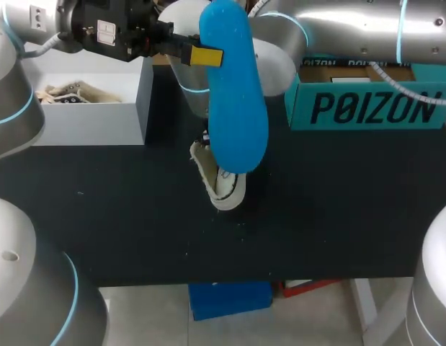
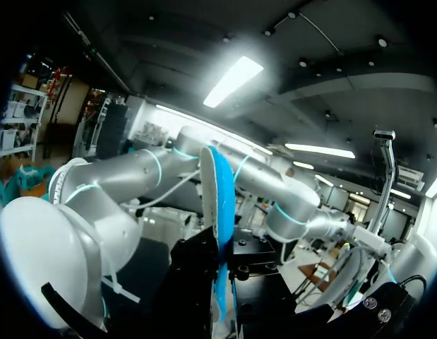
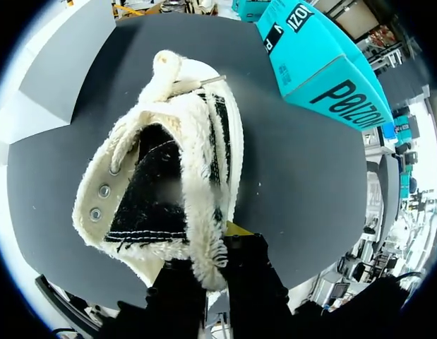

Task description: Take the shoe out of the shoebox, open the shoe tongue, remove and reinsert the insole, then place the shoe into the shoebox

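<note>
The left pincer (image 1: 199, 55) pinches the blue insole (image 1: 235, 94) aloft; the right pincer (image 3: 217, 251) clamps the fleece-lined shoe (image 3: 169, 169), apparently steadying it for reinsertion.

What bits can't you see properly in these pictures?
Right wrist view: the shoe's fluffy rim mostly hides the right pincer's tips.
Head view: the blue insole covers most of the shoe and that pincer.
Left wrist view: the insole is edge-on, its flat sides unseen.
</note>
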Motion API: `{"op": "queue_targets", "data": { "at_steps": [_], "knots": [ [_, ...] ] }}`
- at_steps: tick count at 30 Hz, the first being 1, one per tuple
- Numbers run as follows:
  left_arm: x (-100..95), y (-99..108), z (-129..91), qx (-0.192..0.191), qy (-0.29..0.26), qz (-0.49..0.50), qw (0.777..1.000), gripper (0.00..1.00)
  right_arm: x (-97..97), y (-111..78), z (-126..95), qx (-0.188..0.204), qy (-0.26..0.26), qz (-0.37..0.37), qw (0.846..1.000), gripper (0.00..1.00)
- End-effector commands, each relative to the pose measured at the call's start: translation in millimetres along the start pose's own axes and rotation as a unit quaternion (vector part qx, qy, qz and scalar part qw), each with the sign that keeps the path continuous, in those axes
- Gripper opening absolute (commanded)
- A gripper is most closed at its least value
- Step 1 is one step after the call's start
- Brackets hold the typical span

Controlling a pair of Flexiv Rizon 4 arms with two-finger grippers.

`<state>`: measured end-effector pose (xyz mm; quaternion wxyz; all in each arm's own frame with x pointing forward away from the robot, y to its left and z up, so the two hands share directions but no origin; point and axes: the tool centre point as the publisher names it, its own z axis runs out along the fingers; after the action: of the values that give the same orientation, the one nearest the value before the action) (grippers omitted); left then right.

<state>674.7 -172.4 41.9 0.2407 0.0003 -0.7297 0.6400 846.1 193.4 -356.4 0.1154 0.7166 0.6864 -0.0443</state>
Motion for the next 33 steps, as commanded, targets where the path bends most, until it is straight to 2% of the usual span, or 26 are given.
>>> {"op": "queue_targets", "data": {
  "at_steps": [1, 12, 24, 25, 26, 27, 33],
  "knots": [
    [-1.0, 0.9, 1.0, 0.000, 0.000, 0.000, 1.000, 0.00, 0.7, -0.7, 4.4, -0.001, 0.001, 0.002, 1.000, 0.00],
    [-1.0, 0.9, 1.0, 0.000, 0.000, 0.000, 1.000, 0.00, 11.3, -6.9, 25.2, 0.016, 0.004, 0.020, 1.000, 0.00],
    [-1.0, 0.9, 1.0, 0.000, 0.000, 0.000, 1.000, 0.00, 6.9, -11.6, 38.0, 0.022, -0.003, 0.034, 0.999, 0.00],
    [-1.0, 0.9, 1.0, 0.000, 0.000, 0.000, 1.000, 0.00, 5.8, -12.2, 38.4, 0.021, -0.003, 0.037, 0.999, 0.18],
    [-1.0, 0.9, 1.0, 0.000, 0.000, 0.000, 1.000, 0.00, 3.8, -12.8, 38.6, 0.028, -0.001, 0.045, 0.999, 0.51],
    [-1.0, 0.9, 1.0, 0.000, 0.000, 0.000, 1.000, 0.00, 1.6, -12.9, 38.4, 0.031, 0.004, 0.050, 0.998, 1.00],
    [-1.0, 0.9, 1.0, 0.000, 0.000, 0.000, 1.000, 0.00, -12.8, -15.0, 21.5, 0.061, 0.099, 0.087, 0.989, 1.00]
  ]
}}
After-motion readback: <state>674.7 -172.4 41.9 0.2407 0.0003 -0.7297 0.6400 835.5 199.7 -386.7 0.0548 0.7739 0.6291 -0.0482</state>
